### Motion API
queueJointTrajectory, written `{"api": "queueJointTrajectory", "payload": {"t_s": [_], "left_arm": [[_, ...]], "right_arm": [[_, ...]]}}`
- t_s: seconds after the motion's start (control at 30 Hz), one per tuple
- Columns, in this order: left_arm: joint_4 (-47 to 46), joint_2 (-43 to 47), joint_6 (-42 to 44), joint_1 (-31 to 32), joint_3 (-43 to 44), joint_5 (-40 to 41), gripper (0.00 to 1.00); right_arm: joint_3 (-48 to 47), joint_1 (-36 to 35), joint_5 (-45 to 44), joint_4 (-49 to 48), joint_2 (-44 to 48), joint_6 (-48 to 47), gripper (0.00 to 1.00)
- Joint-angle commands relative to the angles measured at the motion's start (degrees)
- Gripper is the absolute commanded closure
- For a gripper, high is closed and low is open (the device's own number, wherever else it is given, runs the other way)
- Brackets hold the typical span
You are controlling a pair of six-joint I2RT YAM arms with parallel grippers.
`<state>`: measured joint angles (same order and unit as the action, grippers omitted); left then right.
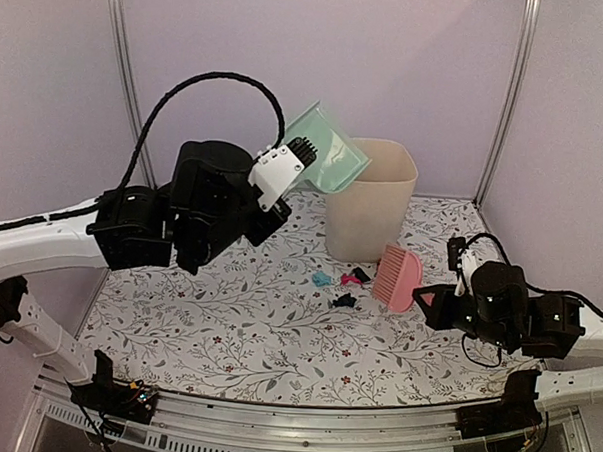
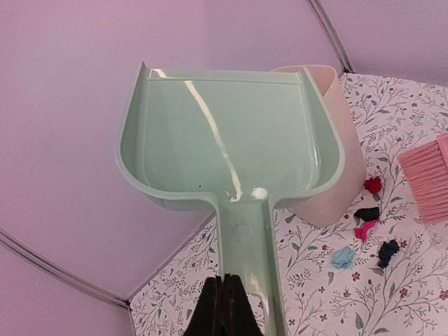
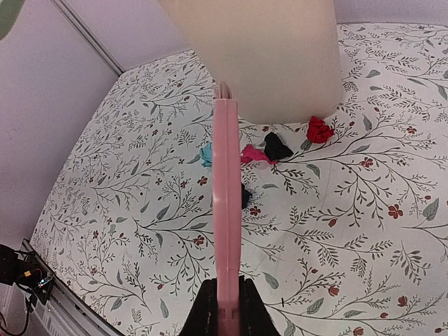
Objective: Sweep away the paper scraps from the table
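Toward the near right corner of the table, the right gripper is closed tight on the handle of a pink brush. The brush head reaches from the gripper toward the left. The right wrist view shows the brush edge-on, running straight out from the clamped fingers, and it cannot be told whether its bristles touch the tabletop. The paper scraps lie on the table just left of the brush head, ahead of the right gripper and apart from it. In the right wrist view a dark scrap shows just beside the brush's edge. Farther out a teal scrap lies on one side of the brush. A magenta scrap, a black scrap and a red scrap lie on the other, the red one nearest the far edge. Beyond them a cream bin stands by the far edge, right of its middle, with the scraps gathered at its foot. Highest and farthest, the left gripper hangs well above the table, its jaws fully closed on the handle of a mint-green dustpan. The pan is tilted up against the bin's left rim, though contact cannot be judged. From the left wrist view the scraps lie on the table below and to the right of the pan, well apart from the left gripper.
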<state>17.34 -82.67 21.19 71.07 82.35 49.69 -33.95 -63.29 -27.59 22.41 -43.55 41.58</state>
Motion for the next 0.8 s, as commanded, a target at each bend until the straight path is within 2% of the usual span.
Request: {"api": "queueJointTrajectory", "payload": {"t_s": [0.0, 0.13, 0.4, 0.77], "left_arm": [[8.83, 6.46, -17.66, 4.45, -7.23, 2.92, 1.0], [13.1, 10.58, -29.29, 7.24, -13.64, 2.98, 1.0], [24.35, 14.57, -48.52, 9.73, -21.91, 3.58, 1.0], [27.31, 23.98, -59.38, 10.07, -33.38, 1.97, 1.0]], "right_arm": [[-1.26, 0.31, 3.21, -7.14, -2.93, -2.5, 1.0], [-4.68, 0.36, 4.05, -10.72, -9.63, -3.71, 1.0], [-16.54, 2.51, 7.58, -14.17, -30.41, -7.08, 1.0], [-34.68, 7.25, 13.98, -15.76, -54.07, -7.76, 1.0]]}}
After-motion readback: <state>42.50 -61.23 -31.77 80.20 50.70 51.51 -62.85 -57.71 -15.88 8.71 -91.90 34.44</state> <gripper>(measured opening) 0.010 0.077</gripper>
